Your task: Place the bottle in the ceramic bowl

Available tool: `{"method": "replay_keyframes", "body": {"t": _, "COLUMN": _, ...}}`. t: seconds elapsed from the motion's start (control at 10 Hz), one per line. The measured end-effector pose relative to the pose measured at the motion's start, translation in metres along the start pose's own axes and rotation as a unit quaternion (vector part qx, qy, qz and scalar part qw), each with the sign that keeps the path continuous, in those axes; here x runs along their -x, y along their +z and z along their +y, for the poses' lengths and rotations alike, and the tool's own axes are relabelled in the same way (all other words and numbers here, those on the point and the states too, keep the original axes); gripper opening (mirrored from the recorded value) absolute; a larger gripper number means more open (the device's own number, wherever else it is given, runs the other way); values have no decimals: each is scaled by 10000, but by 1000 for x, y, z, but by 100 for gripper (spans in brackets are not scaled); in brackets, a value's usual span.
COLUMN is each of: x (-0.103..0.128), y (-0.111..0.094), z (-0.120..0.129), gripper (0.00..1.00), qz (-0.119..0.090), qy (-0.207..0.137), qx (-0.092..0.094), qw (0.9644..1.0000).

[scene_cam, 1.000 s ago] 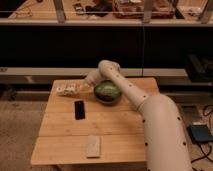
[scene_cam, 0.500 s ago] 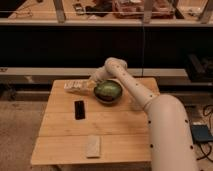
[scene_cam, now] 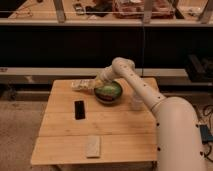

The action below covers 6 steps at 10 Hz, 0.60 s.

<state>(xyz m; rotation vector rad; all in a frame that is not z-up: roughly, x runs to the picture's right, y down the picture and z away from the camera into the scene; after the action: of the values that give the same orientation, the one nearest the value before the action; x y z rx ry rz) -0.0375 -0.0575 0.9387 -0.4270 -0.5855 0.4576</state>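
Dark shelving and a long pale rail run behind a light wooden counter (scene_cam: 65,145) that stands on a speckled floor. Near the far edge of the counter, around its middle, sits the ceramic bowl (scene_cam: 109,92), dark outside and glossy green inside. Just right of the bowl, close to the right edge, stands a translucent whitish cup (scene_cam: 136,102). A flat black rectangle (scene_cam: 79,109) lies on the left half of the counter, roughly midway between the far and near edges. A pale flat block (scene_cam: 93,146) rests by the near edge, around the middle.

From the right, the robot's white arm (scene_cam: 150,97) reaches across the far right corner and bends down toward the bowl's left rim. The gripper (scene_cam: 95,83) hangs there, just beyond the rim on the far-left side of the bowl. Its fingers are clamped on the bottle (scene_cam: 80,85), which lies roughly level and points left from the gripper toward the far left corner, outside the bowl and raised a little off the wood.
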Motion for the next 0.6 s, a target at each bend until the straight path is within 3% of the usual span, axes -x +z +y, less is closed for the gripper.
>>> {"method": "replay_keyframes", "body": {"t": 0.2, "x": -16, "y": -14, "z": -7, "gripper": 14, "qz": 30, "qy": 131, "qx": -51, "qw": 9999}}
{"method": "replay_keyframes", "body": {"t": 0.6, "x": -46, "y": -35, "z": -13, "gripper": 14, "qz": -126, "qy": 332, "qx": -55, "qw": 9994}}
